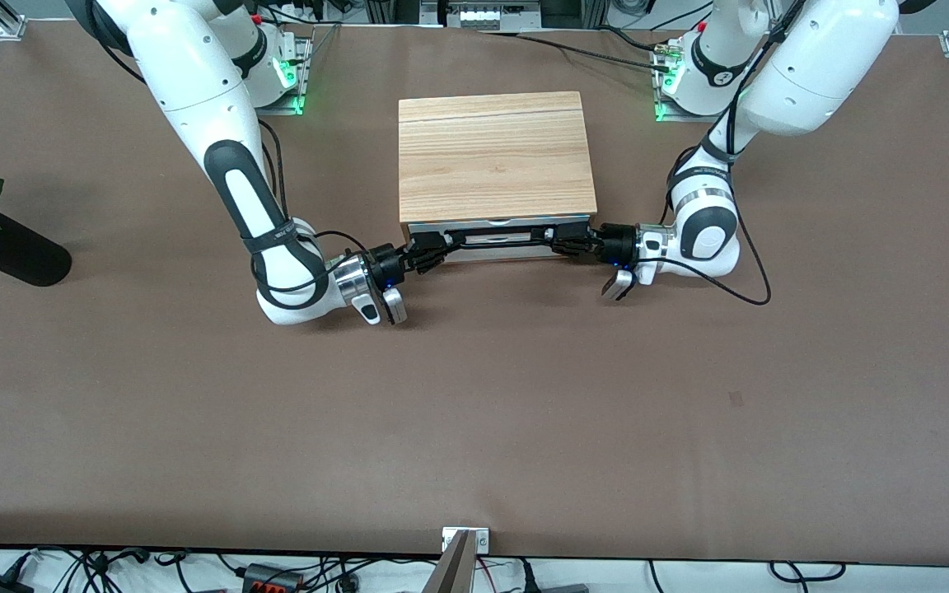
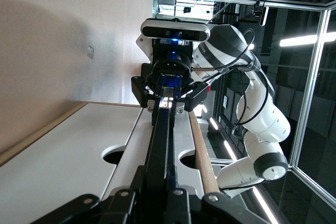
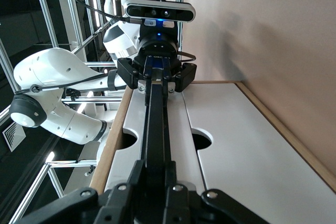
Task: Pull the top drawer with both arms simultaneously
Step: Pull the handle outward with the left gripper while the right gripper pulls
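The top drawer point(image 1: 516, 226) shows its white front just under the cabinet's wood top panel point(image 1: 495, 152). Its thin black bar handle point(image 1: 499, 239) runs along the front. My right gripper point(image 1: 433, 245) is closing on the handle's end toward the right arm. My left gripper point(image 1: 563, 240) is shut on the other end. In the left wrist view my left gripper point(image 2: 160, 177) clamps the handle point(image 2: 164, 129), with the right gripper point(image 2: 169, 95) farther along it. In the right wrist view my right gripper point(image 3: 154, 169) is closing on the handle point(image 3: 155, 124), with the left gripper point(image 3: 156, 80) at its other end.
A second white drawer front with its own notch point(image 2: 118, 155) sits below the top one. A black vase with a red rose point(image 1: 9, 251) lies at the right arm's end of the table. Cables trail beside both wrists. A metal bracket point(image 1: 465, 543) stands at the table's near edge.
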Motion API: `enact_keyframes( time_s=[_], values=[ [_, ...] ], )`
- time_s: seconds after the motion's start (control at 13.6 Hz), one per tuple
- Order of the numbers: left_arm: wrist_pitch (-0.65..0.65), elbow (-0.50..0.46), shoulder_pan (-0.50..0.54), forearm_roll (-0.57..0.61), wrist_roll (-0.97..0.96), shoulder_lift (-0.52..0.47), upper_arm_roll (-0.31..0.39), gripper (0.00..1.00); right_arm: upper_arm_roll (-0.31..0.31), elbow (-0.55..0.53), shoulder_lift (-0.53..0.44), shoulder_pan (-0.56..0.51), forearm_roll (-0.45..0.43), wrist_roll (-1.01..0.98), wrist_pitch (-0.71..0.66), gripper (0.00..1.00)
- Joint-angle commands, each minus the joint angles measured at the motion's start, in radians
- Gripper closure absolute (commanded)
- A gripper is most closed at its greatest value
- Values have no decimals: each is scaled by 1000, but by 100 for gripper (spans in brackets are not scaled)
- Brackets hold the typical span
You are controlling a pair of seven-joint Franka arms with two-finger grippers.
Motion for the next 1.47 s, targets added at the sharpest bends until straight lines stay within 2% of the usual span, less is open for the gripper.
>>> enact_keyframes(
  time_s=[0.0,0.22,0.44,0.88,1.17,1.25,1.39],
  values=[
    [16,-4,-3,-24,-20,-8,-6,98,3,-15,-20,-9,-4,-14,-12,90],
    [16,3,-2,-24,-22,-8,-6,99,3,-12,-20,-10,3,-11,-10,92],
    [19,34,-6,-24,-55,-6,-4,99,1,-6,-21,-13,49,-11,-9,96],
    [31,166,-5,-18,-105,54,6,99,-2,48,-20,-47,91,-11,4,98],
    [31,238,5,-10,-108,97,11,99,-2,57,-20,-69,157,-13,10,98],
    [31,252,5,-9,-108,101,12,99,-3,57,-20,-56,204,-16,39,98],
    [31,263,5,-9,-108,106,16,99,0,62,-17,-36,240,-25,129,98]
  ],
)
